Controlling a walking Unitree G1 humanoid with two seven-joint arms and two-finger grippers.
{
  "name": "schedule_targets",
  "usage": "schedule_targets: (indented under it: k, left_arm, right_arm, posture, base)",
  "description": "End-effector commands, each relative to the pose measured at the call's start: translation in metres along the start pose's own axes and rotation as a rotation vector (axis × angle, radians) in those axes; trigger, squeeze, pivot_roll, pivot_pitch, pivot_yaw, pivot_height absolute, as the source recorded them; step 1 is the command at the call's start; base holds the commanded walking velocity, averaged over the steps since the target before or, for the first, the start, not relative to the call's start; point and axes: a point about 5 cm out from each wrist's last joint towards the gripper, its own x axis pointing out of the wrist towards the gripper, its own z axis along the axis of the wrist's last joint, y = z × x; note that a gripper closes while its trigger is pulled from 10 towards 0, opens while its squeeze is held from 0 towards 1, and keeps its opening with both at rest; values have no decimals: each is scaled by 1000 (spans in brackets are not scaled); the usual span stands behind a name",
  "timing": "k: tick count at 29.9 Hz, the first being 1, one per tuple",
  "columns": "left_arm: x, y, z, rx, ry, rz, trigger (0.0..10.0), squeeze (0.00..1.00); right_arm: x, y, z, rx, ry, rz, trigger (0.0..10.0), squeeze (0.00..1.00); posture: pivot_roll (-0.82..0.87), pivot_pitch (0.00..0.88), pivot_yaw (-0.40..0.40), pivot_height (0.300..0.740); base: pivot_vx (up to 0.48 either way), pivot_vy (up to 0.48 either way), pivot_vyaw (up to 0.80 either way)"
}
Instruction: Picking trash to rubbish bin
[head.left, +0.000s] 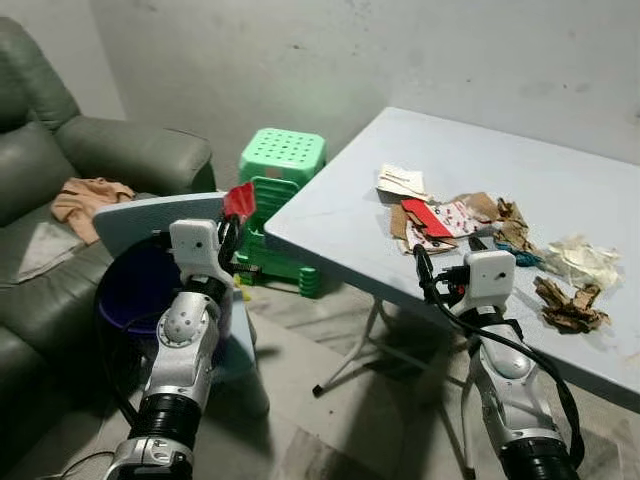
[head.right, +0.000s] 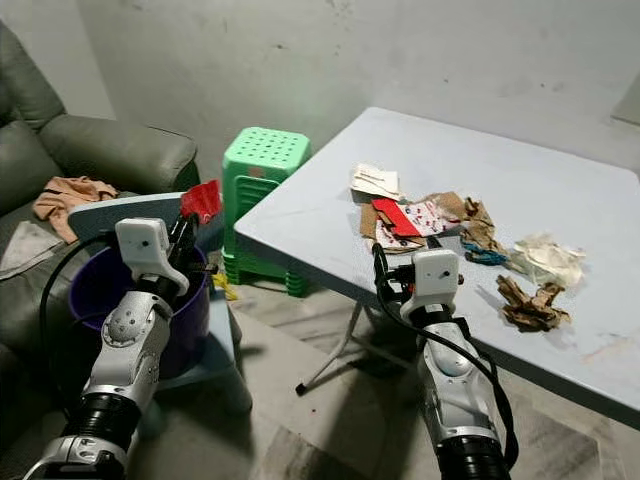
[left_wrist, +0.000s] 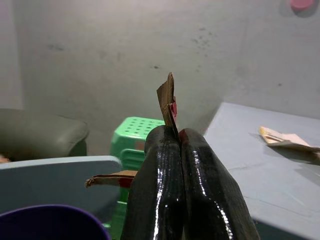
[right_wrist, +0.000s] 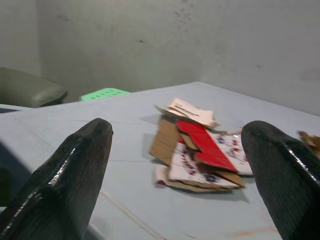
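Left eye view: the left gripper (head.left: 233, 232) pinches a red cardboard scrap (head.left: 240, 200) above the purple bin's (head.left: 130, 290) rim. Right wrist view: the right gripper (right_wrist: 175, 165), fingers spread wide, faces torn cardboard scraps (right_wrist: 200, 150) past bare folding table (right_wrist: 75, 130).

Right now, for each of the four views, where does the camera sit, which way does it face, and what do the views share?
Left eye view: on the head, looking forward and down at the pale blue folding table; both silver arms show.
Right eye view: the same scene from the head's other eye.
Left wrist view: along the left gripper, jaws shut on a red-and-brown cardboard scrap, above the purple plastic bin.
Right wrist view: along the open right gripper toward the pile of torn cardboard.
Shared: the green plastic stool.
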Motion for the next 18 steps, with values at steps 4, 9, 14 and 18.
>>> schedule_targets:
  k: [4, 9, 14, 18]
  left_arm:
    - [2, -2, 3, 0, -6, -5, 10000, 0]
    - [2, -1, 3, 6, -3, 1, 10000, 0]
    - [0, -2, 3, 5, -1, 7, 10000, 0]
    - [-1, -3, 1, 0, 8, 7, 10000, 0]
  right_arm:
    - [1, -3, 2, -13, 0, -2, 10000, 0]
    - [1, -3, 2, -14, 2, 3, 10000, 0]
    - [0, -3, 2, -16, 3, 10, 10000, 0]
    - [0, -3, 2, -16, 7, 13, 10000, 0]
  posture:
    - [45, 0, -51, 740]
    - [45, 0, -52, 740]
    - [47, 0, -58, 740]
    - [48, 0, -62, 740]
  base:
    - [0, 0, 800]
    - [0, 0, 800]
    - [0, 0, 800]
    - [0, 0, 800]
